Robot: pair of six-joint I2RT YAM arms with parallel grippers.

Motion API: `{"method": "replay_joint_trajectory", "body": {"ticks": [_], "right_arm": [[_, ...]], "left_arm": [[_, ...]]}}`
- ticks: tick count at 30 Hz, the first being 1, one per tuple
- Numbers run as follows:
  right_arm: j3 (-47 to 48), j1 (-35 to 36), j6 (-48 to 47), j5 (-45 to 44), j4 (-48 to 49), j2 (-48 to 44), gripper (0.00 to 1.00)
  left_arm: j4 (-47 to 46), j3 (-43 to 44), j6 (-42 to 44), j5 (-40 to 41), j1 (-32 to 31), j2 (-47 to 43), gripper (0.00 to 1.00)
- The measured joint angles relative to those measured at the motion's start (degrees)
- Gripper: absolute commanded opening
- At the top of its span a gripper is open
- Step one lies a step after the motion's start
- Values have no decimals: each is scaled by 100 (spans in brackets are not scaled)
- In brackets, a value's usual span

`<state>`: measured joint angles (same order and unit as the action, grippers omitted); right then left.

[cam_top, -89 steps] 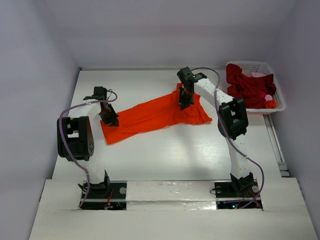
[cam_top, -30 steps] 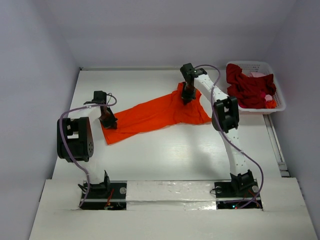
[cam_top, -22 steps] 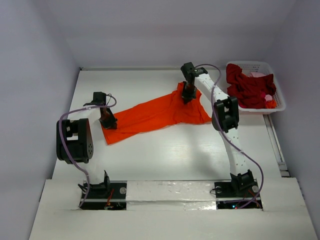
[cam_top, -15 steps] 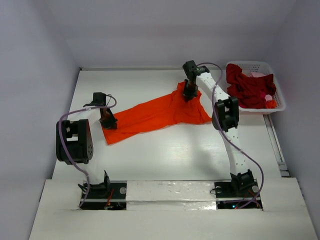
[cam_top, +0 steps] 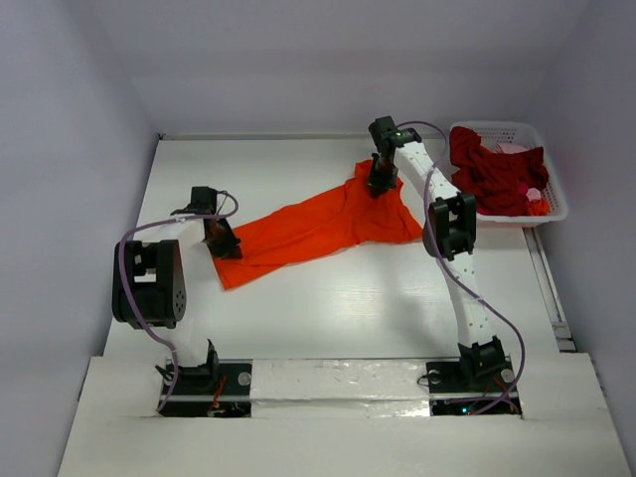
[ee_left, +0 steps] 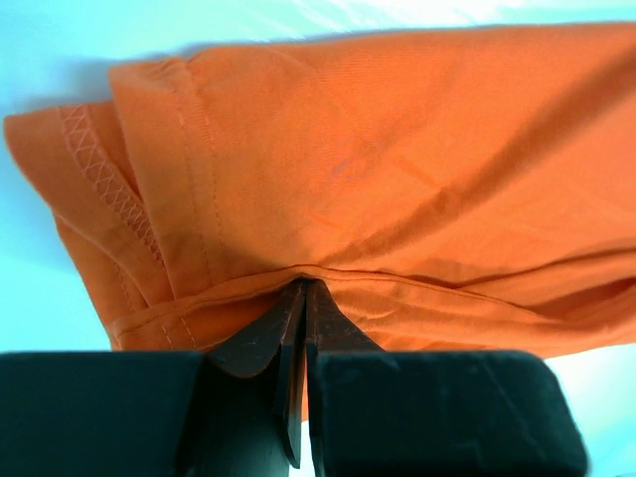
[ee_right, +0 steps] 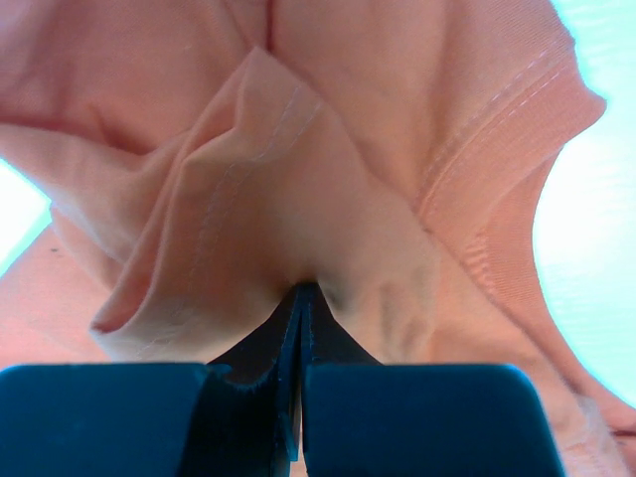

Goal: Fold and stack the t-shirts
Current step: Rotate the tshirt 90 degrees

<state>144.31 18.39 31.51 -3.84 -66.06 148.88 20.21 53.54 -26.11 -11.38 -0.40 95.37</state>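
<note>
In the top view I see the orange t-shirt (cam_top: 318,224) lying on the white table (cam_top: 328,308) around the middle of the frame, stretched in a slanted band from lower left to upper right. My left gripper (cam_top: 225,244) sits at the band's lower left end. In its wrist view the jaws are clenched tight on a fold of orange cloth, with the stitched hem running down the left of that frame. My right gripper (cam_top: 378,185) is at the shirt's upper right end. Its wrist view shows the jaws pressed together on a bunched ridge of cloth, with a ribbed seam curving away to the right. The shirt looks paler and washed out in that view. At the upper right of the top view, the white basket (cam_top: 559,202) holds the dark red t-shirts (cam_top: 492,174) in a heap, with a pinkish one (cam_top: 512,149) showing behind them.
</note>
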Motion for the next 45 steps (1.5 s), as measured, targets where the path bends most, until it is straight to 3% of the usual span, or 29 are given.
{"method": "replay_joint_trajectory", "body": {"ticks": [18,32,45], "right_arm": [[310,-83,-118,118,9,74,0],[463,-114,-175,234,52,83,0],[533,-114,-195,278,70,83,0]], "left_arm": [[-103,-533,-684,-623,-1110,-317,0],[785,-1141,-1029,-662,-1838,-1008,0],[1486,-1532,-1298,-662,-2009,-1840,0]]}}
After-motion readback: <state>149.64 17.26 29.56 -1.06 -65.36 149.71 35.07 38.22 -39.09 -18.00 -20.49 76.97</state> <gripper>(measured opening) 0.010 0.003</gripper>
